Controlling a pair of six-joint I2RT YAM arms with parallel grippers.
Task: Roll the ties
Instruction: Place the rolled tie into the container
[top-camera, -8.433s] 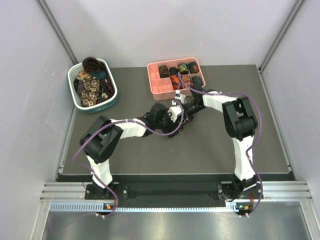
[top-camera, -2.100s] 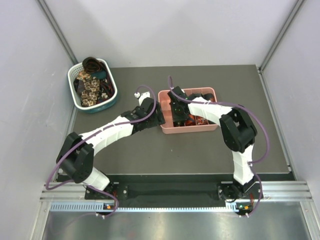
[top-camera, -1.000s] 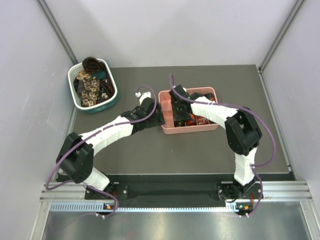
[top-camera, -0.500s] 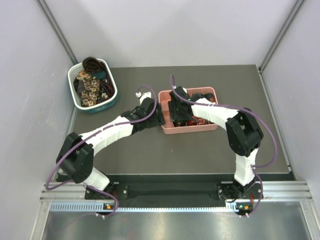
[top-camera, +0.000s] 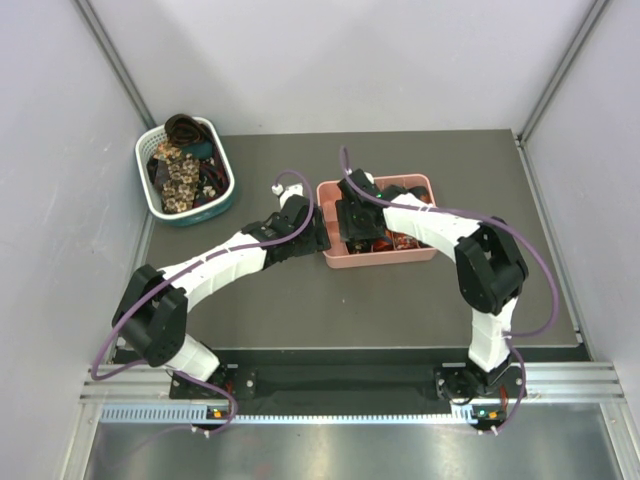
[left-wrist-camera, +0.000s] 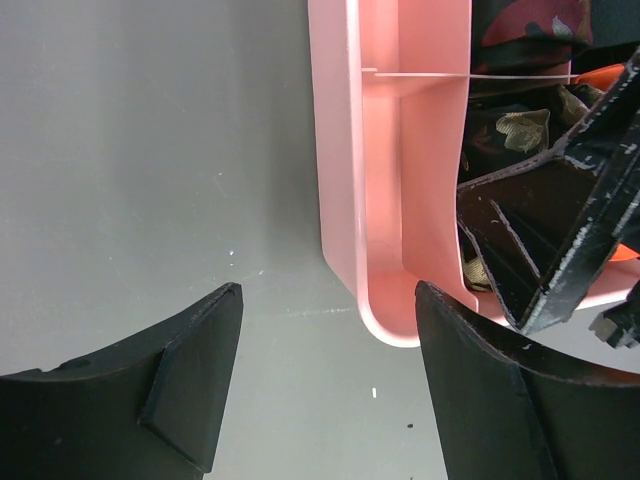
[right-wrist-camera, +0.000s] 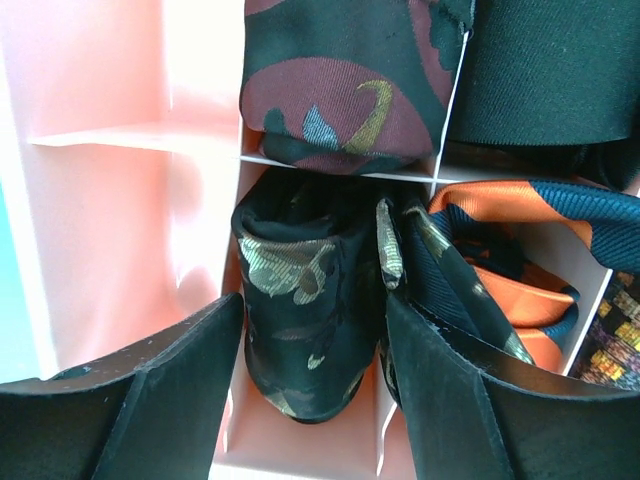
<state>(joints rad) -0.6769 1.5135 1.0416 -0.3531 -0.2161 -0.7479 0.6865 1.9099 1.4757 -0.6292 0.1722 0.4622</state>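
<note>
Tie delivered: the right gripper (right-wrist-camera: 312, 330) has spread its fingers in the last second and now stands released. It straddles a freshly rolled tie (right-wrist-camera: 300, 300), dark with a beige floral print, that sits coiled in a compartment along the near wall of the pink divided tray (right-wrist-camera: 100, 200). The fingers flank the coil instead of pinching it, and the fabric rests on the tray floor under its own weight.

Neighbouring compartments hold other coils: a maroon-patterned roll (right-wrist-camera: 340, 80), an orange-and-navy roll (right-wrist-camera: 520, 240) and a plain dark roll (right-wrist-camera: 550, 70).

Seen from above, the tray (top-camera: 390, 260) lies just right of the middle of the table (top-camera: 300, 310). Several seconds earlier it stood against the far edge. The left gripper (left-wrist-camera: 328, 300) hangs unclenched around the tray's near left corner, one finger on each side. Whether either finger touches the plastic cannot be told. It has not shifted over the past couple of seconds.

The release likely closes out this tie, since the coil appears to hold its shape between the dividers. More work seems to wait at the far left corner of the table, where loose ties (top-camera: 180, 165) fill the white-and-teal slotted basket (top-camera: 190, 217). The right gripper's probable next job is to lift straight out without snagging the coil's outer wrap.
</note>
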